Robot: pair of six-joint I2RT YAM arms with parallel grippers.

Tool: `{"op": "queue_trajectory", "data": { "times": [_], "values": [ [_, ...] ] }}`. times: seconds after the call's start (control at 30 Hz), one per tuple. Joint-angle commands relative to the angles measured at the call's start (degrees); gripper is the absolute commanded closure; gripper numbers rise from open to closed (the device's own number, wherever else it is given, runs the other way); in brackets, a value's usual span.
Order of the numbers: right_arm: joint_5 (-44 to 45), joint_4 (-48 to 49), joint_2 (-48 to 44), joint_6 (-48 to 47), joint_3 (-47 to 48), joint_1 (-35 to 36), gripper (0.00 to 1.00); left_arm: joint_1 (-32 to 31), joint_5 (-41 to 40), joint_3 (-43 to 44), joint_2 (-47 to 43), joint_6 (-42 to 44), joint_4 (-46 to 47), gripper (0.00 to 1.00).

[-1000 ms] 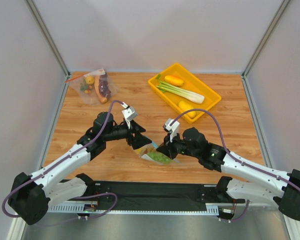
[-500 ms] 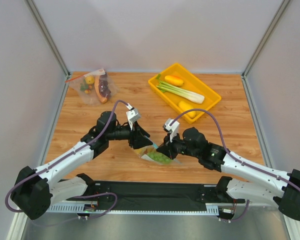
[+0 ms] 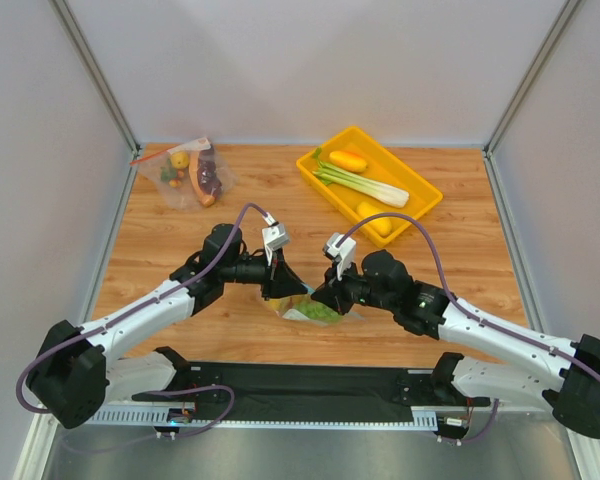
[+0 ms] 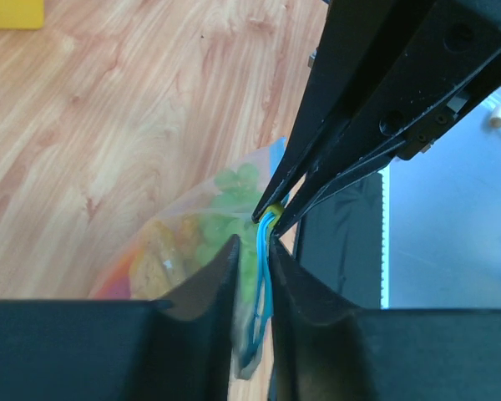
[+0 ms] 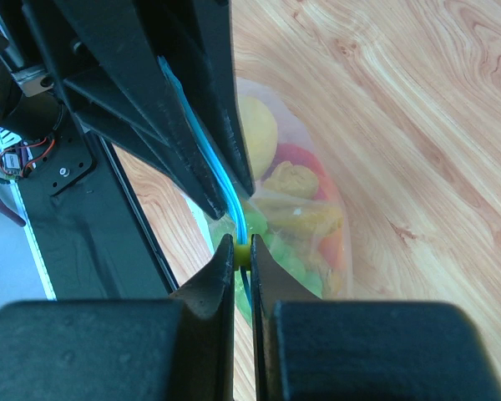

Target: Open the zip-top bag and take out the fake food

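Note:
The zip-top bag point(image 3: 315, 312) lies at the table's near middle, between both arms. Through its clear plastic the fake food shows: leafy green point(image 4: 234, 188), round yellow point(image 5: 255, 125), lumpy orange point(image 5: 294, 180) and a red piece point(image 5: 305, 157). My left gripper point(image 3: 291, 290) comes in from the left, its jaws pinched narrow round the bag's light-blue zip strip point(image 4: 264, 271). My right gripper point(image 3: 321, 298) faces it from the right, shut on the small yellow slider point(image 5: 244, 253) at the end of that strip. The two grippers' fingertips almost meet over the bag's mouth.
A yellow tray point(image 3: 420, 205) at the back right holds a long green-white leek point(image 3: 365, 183) and two orange-yellow pieces. Another clear bag point(image 3: 192, 175) with a red-orange strip lies at the back left. The black base rail point(image 3: 310, 385) runs along the near edge.
My left arm has moved right toward the bag's mouth and its jaws have narrowed onto the blue strip. The right gripper has stayed shut and shifted slightly left.

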Motion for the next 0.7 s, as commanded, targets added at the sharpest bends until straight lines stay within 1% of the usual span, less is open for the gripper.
{"op": "queue_trajectory", "data": {
  "times": [0.0, 0.07, 0.13, 0.17, 0.23, 0.37, 0.67],
  "values": [
    [0.1, 1.1, 0.1, -0.7, 2.5, -0.3, 1.0, -0.4, 0.8, 1.2, -0.2, 1.6, 1.8, 0.83],
    [0.3, 0.7, 0.2, -0.7, 2.5, -0.3, 1.0, -0.4, -0.5, 1.0, -0.4, 1.7, 1.9, 1.0],
    [0.7, 0.2, 0.4, -0.9, 2.8, -0.3, 0.99, -0.4, -1.8, 0.6, -1.1, 1.5, 1.8, 1.0],
    [1.1, -0.3, 0.4, -1.0, 2.8, -0.3, 0.96, -0.4, -3.1, 0.5, -1.4, 1.5, 1.6, 1.0],
    [1.5, -0.8, 0.5, -1.4, 3.0, -0.3, 0.95, -0.4, -4.0, -0.1, -2.9, 1.5, 1.4, 1.0],
    [2.2, -2.4, 1.0, -2.1, 3.4, -0.3, 0.98, -0.4, -7.0, -1.1, -6.1, 1.5, 1.3, 1.0],
    [3.3, -4.7, -0.5, -2.2, 2.8, -0.4, 0.98, -0.4, -13.2, -1.9, -9.8, 2.2, -0.5, 1.0]
  ]
}}
